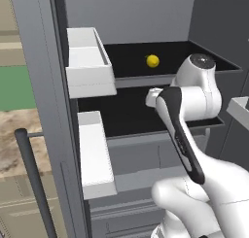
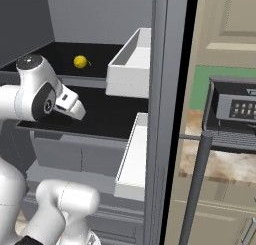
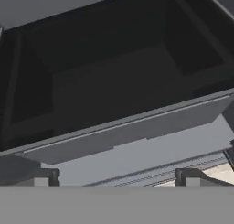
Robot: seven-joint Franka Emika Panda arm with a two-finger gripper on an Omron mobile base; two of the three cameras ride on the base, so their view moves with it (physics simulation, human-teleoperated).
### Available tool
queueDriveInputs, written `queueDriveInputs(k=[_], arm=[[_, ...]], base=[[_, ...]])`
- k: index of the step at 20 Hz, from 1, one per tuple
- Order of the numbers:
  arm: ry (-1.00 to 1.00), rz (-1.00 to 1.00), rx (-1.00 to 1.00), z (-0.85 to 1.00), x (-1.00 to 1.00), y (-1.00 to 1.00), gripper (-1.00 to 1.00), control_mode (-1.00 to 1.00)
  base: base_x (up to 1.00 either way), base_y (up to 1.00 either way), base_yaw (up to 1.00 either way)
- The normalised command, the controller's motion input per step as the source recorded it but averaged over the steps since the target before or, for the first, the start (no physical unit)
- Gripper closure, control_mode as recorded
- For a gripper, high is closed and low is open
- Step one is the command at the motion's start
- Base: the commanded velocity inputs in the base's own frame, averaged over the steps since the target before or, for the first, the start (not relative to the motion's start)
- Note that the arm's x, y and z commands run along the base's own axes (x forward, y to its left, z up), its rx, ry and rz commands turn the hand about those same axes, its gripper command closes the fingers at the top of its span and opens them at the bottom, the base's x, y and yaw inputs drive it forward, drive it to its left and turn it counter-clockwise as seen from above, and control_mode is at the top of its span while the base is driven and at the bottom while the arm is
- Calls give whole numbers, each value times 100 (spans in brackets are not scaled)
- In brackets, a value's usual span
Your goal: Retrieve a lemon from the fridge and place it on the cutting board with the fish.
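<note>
Fridge (image 1: 48, 86) open. Lemon (image 1: 152, 61) sits alone on upper black shelf (image 1: 131, 62), near the middle; round, no clear long axis, small stem nub pointing toward 3 o'clock in right base view. Pincer (image 3: 116, 178) open, gripping nothing, facing lower shelf (image 3: 114, 95), below lemon.

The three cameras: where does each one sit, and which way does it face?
Left base view: behind the arm's left, facing the open fridge; arm at lower right.
Right base view: behind its right, same fridge; arm at lower left.
Hand view: on the hand, facing a black shelf; open gripper at the bottom.
Both base views share the lemon.
</note>
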Motion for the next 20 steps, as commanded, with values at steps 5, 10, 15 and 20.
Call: queueDriveInputs(k=[5, 10, 15, 20], arm=[[-26, 19, -17, 74, 0, 5, -100, -100], [-14, 18, -2, 67, 0, -1, -100, -100], [-23, 12, -2, 50, 0, -9, -100, -100], [-21, 1, -13, 34, 0, 0, -100, -100]], base=[[0, 0, 0], [0, 0, 0], [0, 0, 0], [0, 0, 0]])
